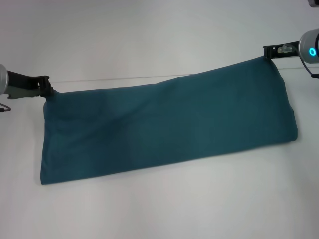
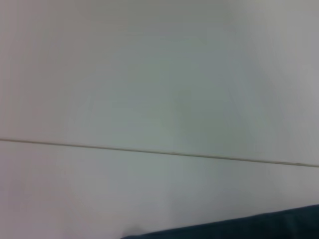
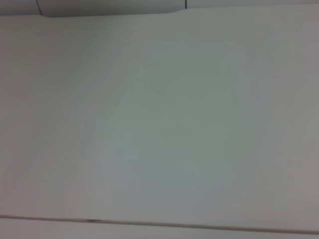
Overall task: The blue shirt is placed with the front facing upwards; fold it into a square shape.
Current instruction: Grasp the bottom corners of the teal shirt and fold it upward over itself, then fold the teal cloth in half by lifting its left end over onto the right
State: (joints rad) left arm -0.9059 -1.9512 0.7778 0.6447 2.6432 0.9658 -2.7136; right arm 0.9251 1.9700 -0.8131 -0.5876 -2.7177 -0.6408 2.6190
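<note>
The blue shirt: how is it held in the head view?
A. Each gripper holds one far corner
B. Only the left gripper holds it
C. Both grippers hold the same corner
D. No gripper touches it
A: the left gripper grips one far corner of the blue shirt and the right gripper grips the other.

Plain teal-blue shirt (image 1: 169, 127) on white table (image 1: 149, 209)

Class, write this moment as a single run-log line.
blue shirt: folded long strip on white table | left gripper: shut on left corner | right gripper: shut on right corner
</note>
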